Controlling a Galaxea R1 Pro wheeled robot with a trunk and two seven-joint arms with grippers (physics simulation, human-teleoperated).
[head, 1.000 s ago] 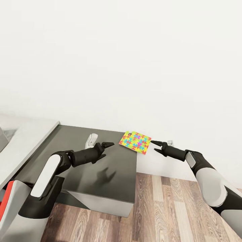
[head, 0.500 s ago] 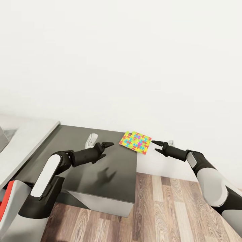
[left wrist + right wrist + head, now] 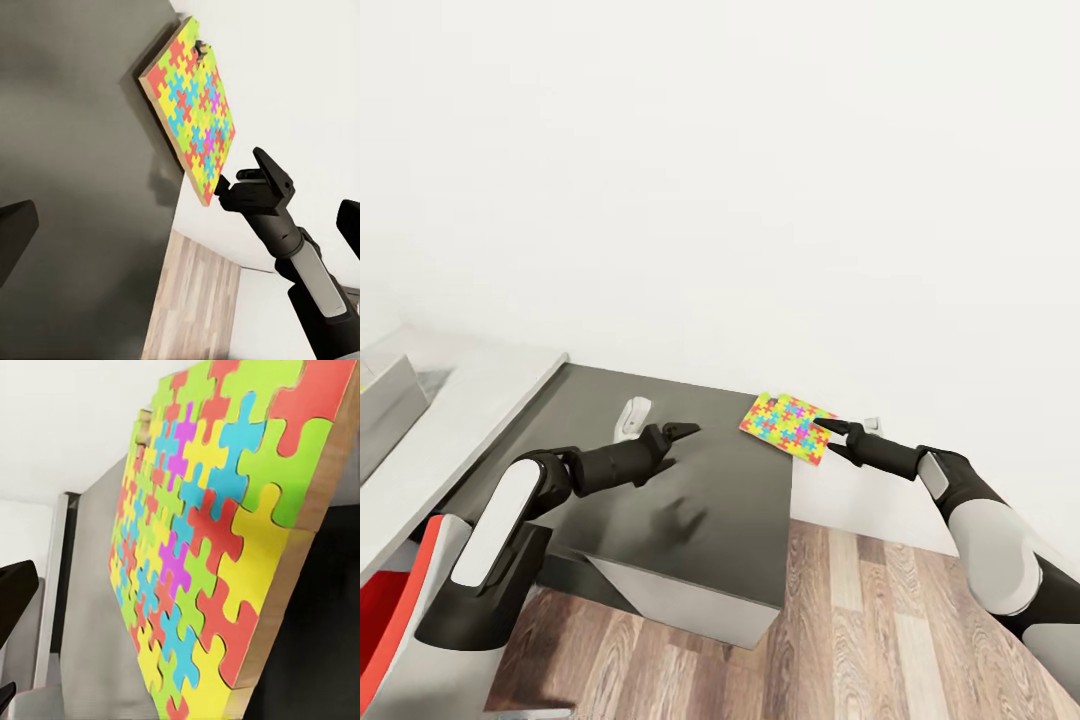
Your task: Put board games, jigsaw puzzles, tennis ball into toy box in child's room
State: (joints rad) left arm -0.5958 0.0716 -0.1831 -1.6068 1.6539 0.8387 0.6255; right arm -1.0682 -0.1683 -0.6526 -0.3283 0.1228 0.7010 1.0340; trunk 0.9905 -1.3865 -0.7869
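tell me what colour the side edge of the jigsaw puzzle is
Light wood-brown, under a yellow, green, blue, red and purple top; the jigsaw puzzle shows it best in the right wrist view.

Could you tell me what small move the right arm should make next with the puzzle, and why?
Probably close the gripper on the jigsaw puzzle's edge, to get hold of it. The right gripper is open by the edge of the puzzle, which lies jutting out over the edge of the dark cabinet, by the white wall. The left gripper hangs open above the cabinet, holding nothing.
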